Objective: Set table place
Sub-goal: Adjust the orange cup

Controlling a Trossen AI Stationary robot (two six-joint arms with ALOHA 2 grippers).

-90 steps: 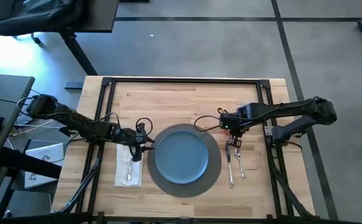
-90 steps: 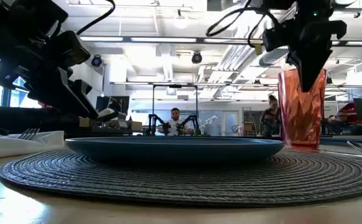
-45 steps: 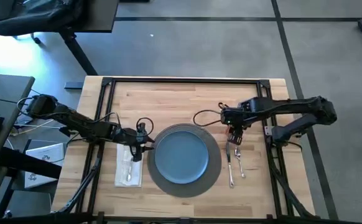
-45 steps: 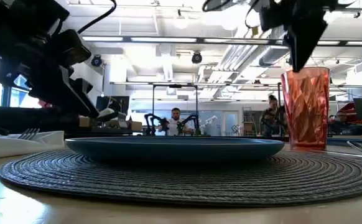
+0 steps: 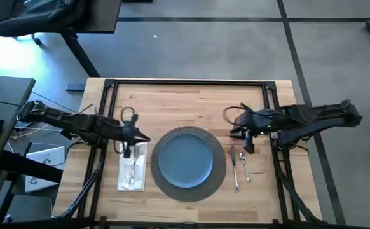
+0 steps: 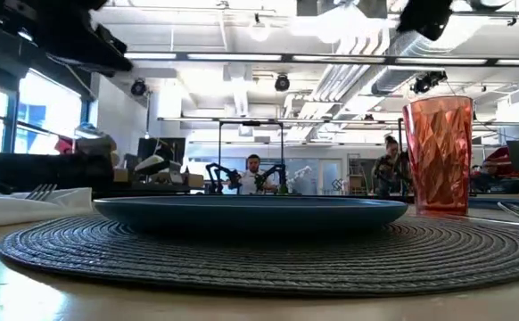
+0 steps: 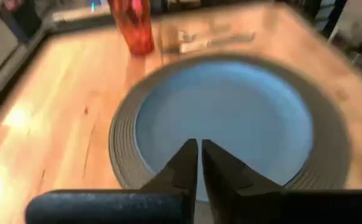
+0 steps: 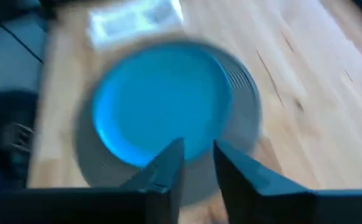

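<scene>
we see the left pincer (image 5: 136,135) above the surface (image 5: 185,95), just off the placemat's left edge, its fingers (image 7: 184,165) drawn almost together with only a thin slit between them and nothing held. just beside it, on its near side, a white napkin (image 5: 132,170) lies flat with a fork (image 5: 133,166) on top. the left arm reaches in from the surface's left edge.

the right pincer (image 5: 241,135) hangs on the opposite side of the placemat, its fingers (image 8: 168,167) parted by a narrow gap and empty. a red faceted tumbler (image 6: 438,153) stands upright on the wood on that side; from above we cannot make it out beneath the arm. toward the near edge from this pincer lie a knife (image 5: 233,168) and a spoon (image 5: 243,165), side by side, just right of the placemat.

between the two pincers sits the round dark grey woven placemat (image 5: 218,179), on the front middle of the plank surface, with a smooth blue plate (image 5: 185,159) centred on it, so a ring of weave shows all round.

beyond the surface, in the level view, a person (image 6: 252,173) sits far back in the room, and another figure (image 6: 390,165) stands behind the tumbler.
</scene>
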